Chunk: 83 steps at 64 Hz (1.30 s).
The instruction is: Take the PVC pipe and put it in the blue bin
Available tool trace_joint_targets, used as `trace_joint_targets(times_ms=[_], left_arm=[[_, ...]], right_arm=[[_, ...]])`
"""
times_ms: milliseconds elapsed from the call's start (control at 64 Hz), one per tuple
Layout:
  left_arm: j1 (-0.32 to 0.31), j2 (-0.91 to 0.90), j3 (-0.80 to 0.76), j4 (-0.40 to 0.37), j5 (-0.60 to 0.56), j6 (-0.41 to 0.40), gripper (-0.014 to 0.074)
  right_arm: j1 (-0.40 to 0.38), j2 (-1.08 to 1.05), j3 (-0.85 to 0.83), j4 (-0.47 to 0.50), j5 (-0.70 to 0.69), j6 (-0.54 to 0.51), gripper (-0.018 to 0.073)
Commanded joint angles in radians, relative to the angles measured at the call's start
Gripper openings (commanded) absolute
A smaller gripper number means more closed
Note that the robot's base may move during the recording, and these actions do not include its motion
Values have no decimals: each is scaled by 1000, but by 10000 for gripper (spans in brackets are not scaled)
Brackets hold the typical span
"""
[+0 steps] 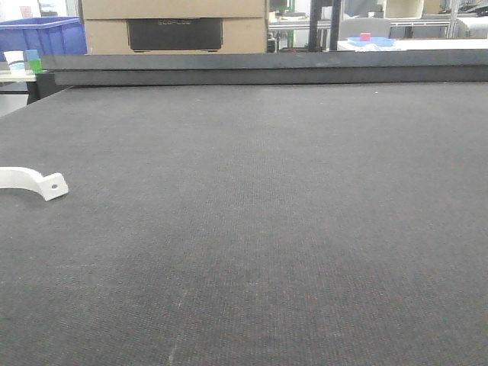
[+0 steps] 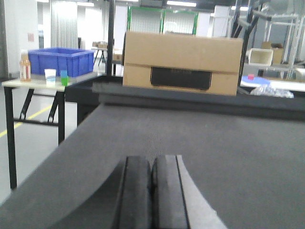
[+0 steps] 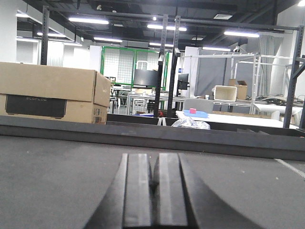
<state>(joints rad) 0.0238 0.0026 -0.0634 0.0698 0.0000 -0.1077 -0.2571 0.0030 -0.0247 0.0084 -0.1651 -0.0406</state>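
The PVC pipe (image 1: 34,181) is a small white half-ring arc with a flat holed tab. It lies on the dark table at the left edge of the front view, partly cut off by the frame. A blue bin (image 1: 42,36) stands off the table at the far left on a side table, and it also shows in the left wrist view (image 2: 60,60). My left gripper (image 2: 151,167) is shut and empty, low over the table. My right gripper (image 3: 153,164) is shut and empty, low over the table. Neither gripper shows in the front view, and the pipe shows in neither wrist view.
The dark felt table (image 1: 267,229) fills the front view, with a raised dark rail (image 1: 267,67) at its far edge. A cardboard box (image 1: 175,27) stands behind the rail. Cups (image 2: 56,76) and a bottle (image 2: 25,66) sit beside the blue bin on the side table.
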Motion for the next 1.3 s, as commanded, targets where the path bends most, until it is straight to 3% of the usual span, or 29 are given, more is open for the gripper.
trace_joint_targets(times_ms=[0,109,235,375,532,750,985,1282], left_arm=[[3,-3,-92,25,26,-4,-111],[3,8,-253,83,159,-4,-111],[3,101,-418,109,269,-4,-111],[3,265,-557,109,370,-4,-111],[3,461,-679,90,536,-4,-111],[-14,678,-816,88,797,-4,-111],[-25,847,-827,75,889,-4,-111],[-25,1003,-827,53,894,-4,-111]], right_arm=[[1,-3,-88,-8,52,-3,-167],[1,-3,-241,-8,247,-3,-167],[1,56,-392,-8,368,-3,-167],[1,196,-503,-8,462,-3,-167],[1,398,-615,-8,720,-3,-167],[1,695,-703,-8,958,-3,-167],[1,909,-703,-2,975,-3,-167],[1,1046,-703,62,915,-3,-167]])
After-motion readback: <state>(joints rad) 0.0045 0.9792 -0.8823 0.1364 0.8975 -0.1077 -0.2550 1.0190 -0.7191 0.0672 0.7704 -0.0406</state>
